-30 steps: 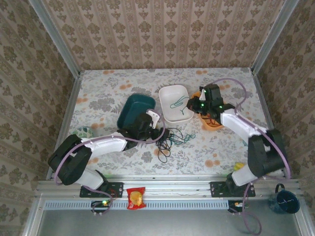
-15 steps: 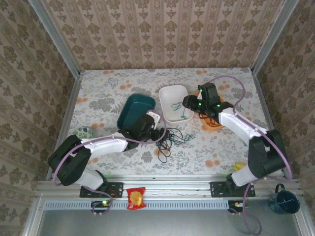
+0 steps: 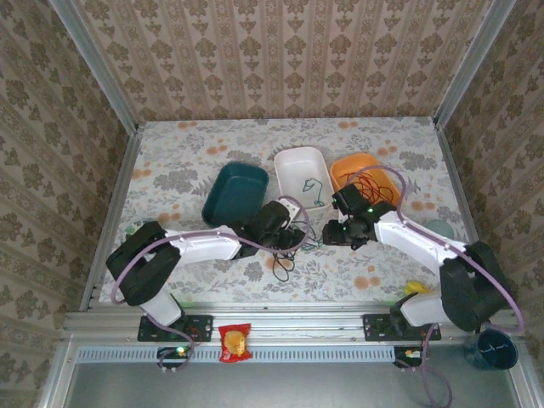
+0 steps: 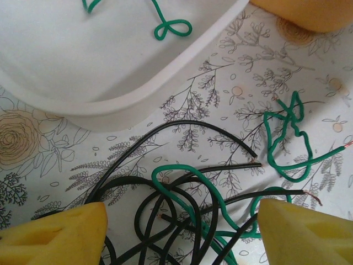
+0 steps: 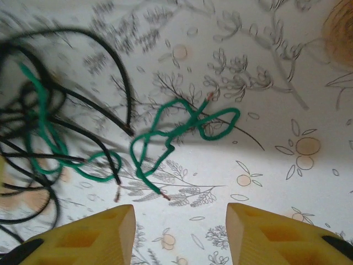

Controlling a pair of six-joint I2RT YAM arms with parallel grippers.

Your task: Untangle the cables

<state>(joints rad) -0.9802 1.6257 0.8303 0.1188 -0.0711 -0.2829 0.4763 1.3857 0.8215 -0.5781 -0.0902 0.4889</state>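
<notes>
A dark teal tub [image 3: 236,191] sits on the left part of the flowery table [image 3: 170,161]. Down on the front rail lies a red and yellow snack bag [image 3: 234,340].

Just past the teal tub's near right corner is the left gripper [image 3: 297,231]. In its own camera the left gripper [image 4: 182,221] has its two yellow pads [image 4: 55,232] far apart. It holds nothing.

The tangle of cables [image 3: 287,246] lies flat on the table under this gripper. It is made of black wires [image 4: 165,221] and a green wire [image 4: 182,187] looped over each other. The loops lie between the pads and are not squeezed.

Right behind the tangle stands a white tub [image 3: 293,161]. A curly green cable [image 3: 310,191] lies inside it. In the left wrist view the tub's rim [image 4: 110,105] is close to the black loops.

One loose green cable [image 4: 289,146] lies by itself just to the right of the tangle.

Next comes the right gripper [image 3: 330,234], low over the table and pointing at the tangle. In its own camera the right gripper [image 5: 181,226] has its pads partly apart with nothing between them. The loose green cable [image 5: 176,127] lies in front of it.

Behind the right arm is an orange bowl [image 3: 348,168] with a red cable [image 3: 374,183] in it. The arm hides the bowl's near edge.

Far right, off the table, stands a dark blue mug [image 3: 493,348].
</notes>
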